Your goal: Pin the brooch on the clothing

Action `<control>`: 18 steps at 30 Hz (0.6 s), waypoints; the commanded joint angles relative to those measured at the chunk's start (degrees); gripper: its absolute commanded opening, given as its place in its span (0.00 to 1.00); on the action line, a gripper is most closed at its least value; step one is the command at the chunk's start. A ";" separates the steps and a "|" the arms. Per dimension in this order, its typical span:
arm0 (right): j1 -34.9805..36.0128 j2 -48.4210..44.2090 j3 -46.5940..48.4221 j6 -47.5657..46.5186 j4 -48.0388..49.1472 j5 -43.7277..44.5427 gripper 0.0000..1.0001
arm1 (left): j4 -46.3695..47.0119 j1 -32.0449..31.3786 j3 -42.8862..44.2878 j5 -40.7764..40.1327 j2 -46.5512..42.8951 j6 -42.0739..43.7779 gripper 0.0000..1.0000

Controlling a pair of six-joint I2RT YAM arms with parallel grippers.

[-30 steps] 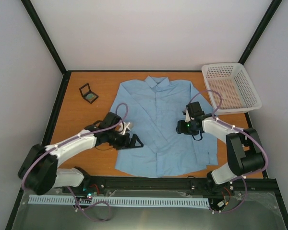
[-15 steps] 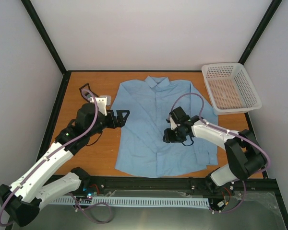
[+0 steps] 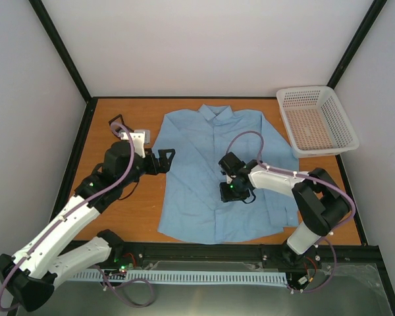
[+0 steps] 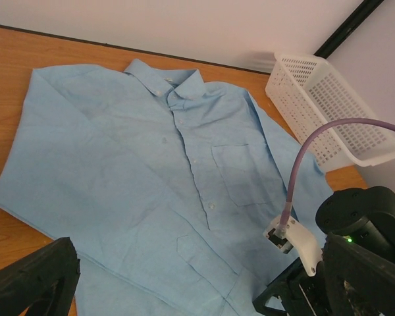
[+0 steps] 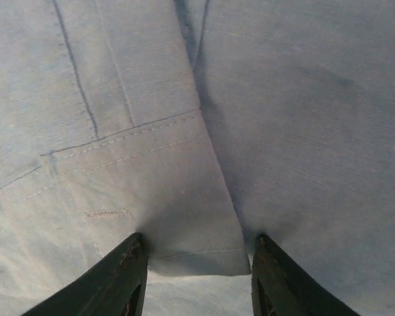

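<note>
Looking down, we see the shirt (image 3: 204,148) spread flat in the middle of the table (image 3: 141,214), collar toward the far wall and hem close to the near edge. Bare wood lies open on its left. On its right the strip is narrower, and the white basket (image 3: 304,89) fills the far right corner. A small black box (image 3: 112,122) peeks out beyond the left arm. The brooch itself we cannot make out in any view.

The left gripper (image 3: 163,160) hangs released, jaws wide, high over the shirt's left sleeve edge. The right gripper (image 3: 232,194) is down on the shirt front, below the chest pocket. From its wrist we see its fingertips (image 5: 133,270) pressed into the fabric (image 5: 303,118), part-way apart and standing either side of a stitched flap (image 5: 184,224). Whether they pinch it we cannot tell.
</note>
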 commanded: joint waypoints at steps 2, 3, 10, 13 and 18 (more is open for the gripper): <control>1.33 1.61 2.90 0.68 -1.86 3.68 0.36 | -1.26 0.12 1.22 -1.79 -1.18 1.74 1.00; 1.51 1.47 3.40 0.74 -2.40 4.01 0.31 | -1.22 0.16 1.18 -1.75 -1.25 1.67 1.00; 1.93 -2.47 7.31 -0.68 -3.41 1.12 0.03 | -1.75 0.21 2.03 -2.97 -2.05 1.76 1.00; 2.84 -5.27 8.17 -3.37 4.80 -9.88 0.03 | -2.39 0.16 3.53 -4.78 -3.03 2.25 1.00; 10.41 -0.12 18.69 -7.50 16.31 -21.51 0.03 | -4.54 0.16 9.44 -9.20 -4.89 6.30 1.00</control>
